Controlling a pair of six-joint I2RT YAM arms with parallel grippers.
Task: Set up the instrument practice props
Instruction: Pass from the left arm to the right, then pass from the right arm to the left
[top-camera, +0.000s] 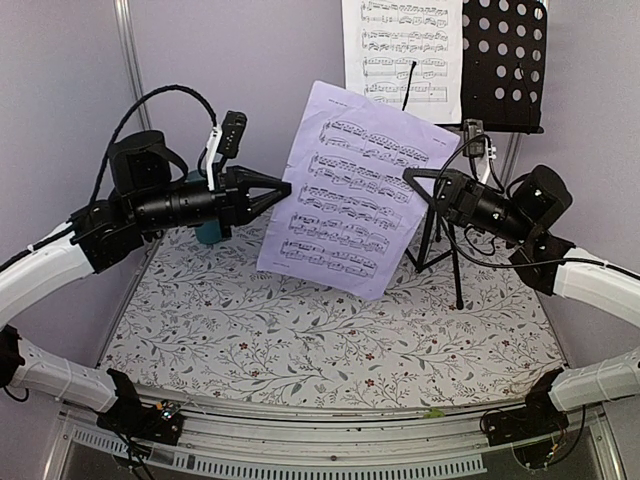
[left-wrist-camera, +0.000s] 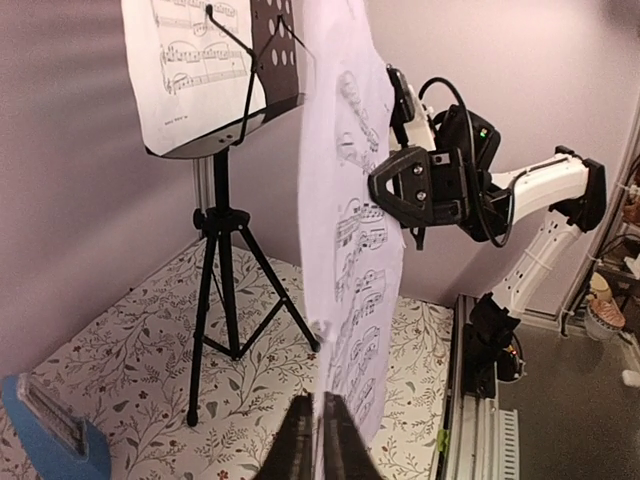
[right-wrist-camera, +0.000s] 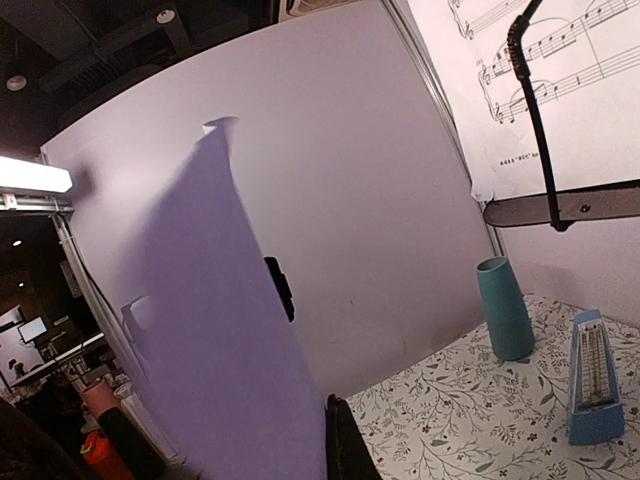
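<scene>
The lavender sheet-music page (top-camera: 350, 200) hangs upright in mid-air over the table, between both arms. My left gripper (top-camera: 285, 188) is slightly open at its left edge; in the left wrist view the page (left-wrist-camera: 350, 200) is edge-on between the fingers. My right gripper (top-camera: 408, 177) is shut on the right edge, and the page (right-wrist-camera: 220, 350) hides one finger. The black music stand (top-camera: 505, 60) stands at the back right with the white page (top-camera: 400, 45) on its tray. The blue metronome (right-wrist-camera: 590, 385) sits on the table near the back wall.
A tall teal cup (right-wrist-camera: 503, 310) stands by the back left wall beside the metronome, partly behind my left arm (top-camera: 208, 230). The stand's tripod legs (left-wrist-camera: 222, 250) spread over the floral tablecloth (top-camera: 300, 340). A metal rail (top-camera: 330, 425) runs along the near edge.
</scene>
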